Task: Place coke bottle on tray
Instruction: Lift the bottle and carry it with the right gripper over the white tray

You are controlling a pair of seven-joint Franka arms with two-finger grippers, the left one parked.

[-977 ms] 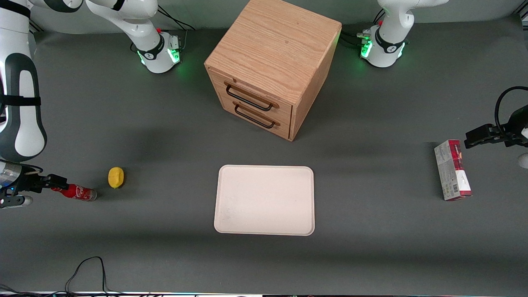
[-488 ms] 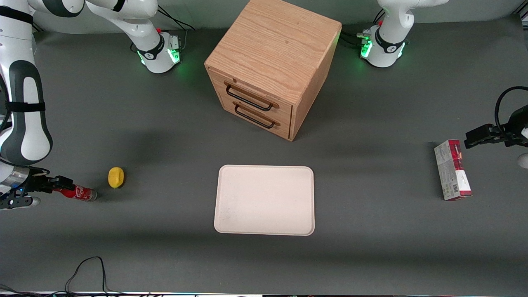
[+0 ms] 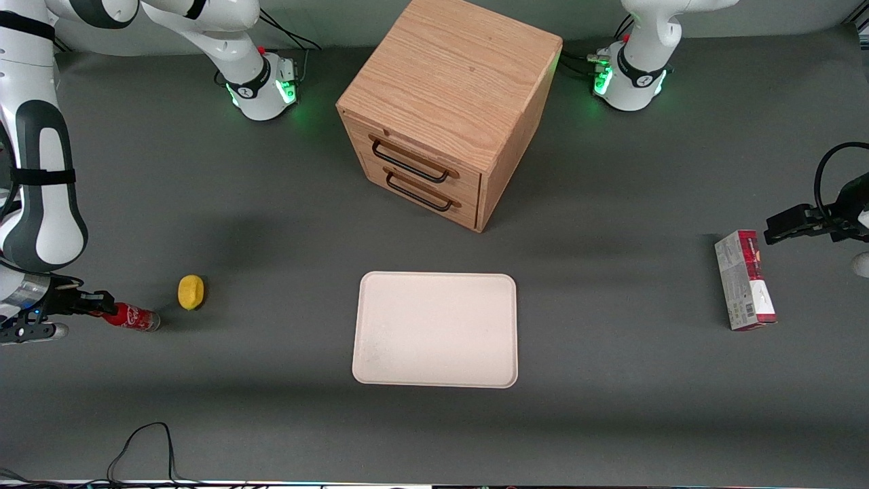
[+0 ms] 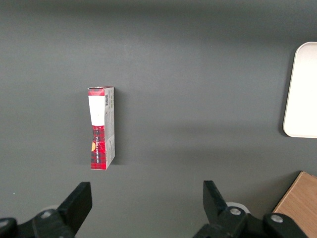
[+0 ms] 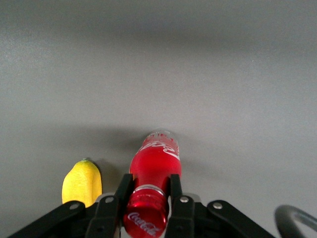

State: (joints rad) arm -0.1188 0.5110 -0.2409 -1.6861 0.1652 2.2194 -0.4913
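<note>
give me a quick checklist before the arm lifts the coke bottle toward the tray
1. Gripper around the coke bottle: ok, one finger on each side of the neck just below the cap.
2. Grip firm enough to lift: cannot tell, fingers sit against the neck but nothing shows how tightly.
3. Bottle off the table: not ok, it stands upright on the mat.
4. Lemon out of the grasp: ok, it lies beside the bottle, apart from it and outside the fingers.
5. Tray ready: ok, nothing lies on it.
6. Path to the tray: ok, only the lemon lies near it, farther from the front camera than the bottle.
</note>
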